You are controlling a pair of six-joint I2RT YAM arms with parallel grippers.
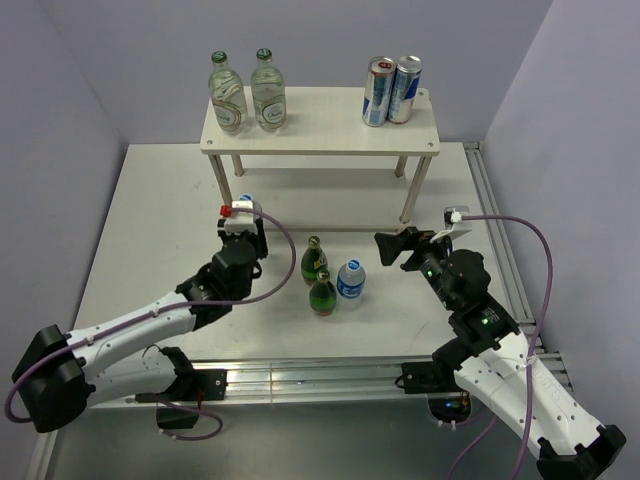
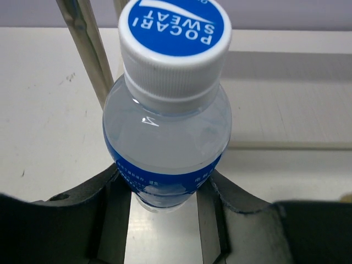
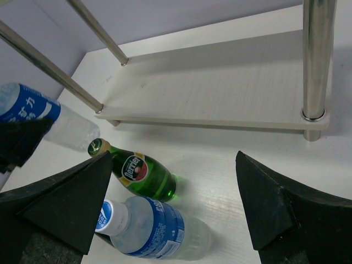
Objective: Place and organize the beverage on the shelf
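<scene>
The shelf (image 1: pixel 320 118) stands at the back, with two clear glass bottles (image 1: pixel 247 95) on its top left and two cans (image 1: pixel 392 92) on its top right. My left gripper (image 1: pixel 245 215) is shut on a Pocari Sweat bottle (image 2: pixel 165 126) with a blue and white cap, in front of the shelf's left legs. Two green Perrier bottles (image 1: pixel 318 277) and a second Pocari bottle (image 1: pixel 351 280) stand mid-table. My right gripper (image 1: pixel 385 250) is open and empty just right of them. In the right wrist view the gripper (image 3: pixel 174 159) faces a Perrier bottle (image 3: pixel 140 176) and the Pocari bottle (image 3: pixel 148 228).
The shelf's lower board (image 3: pixel 220 88) is bare, with metal legs (image 3: pixel 316 55) at its corners. A shelf leg (image 2: pixel 88 49) rises just left of the held bottle. Purple walls close in the table at the back and sides.
</scene>
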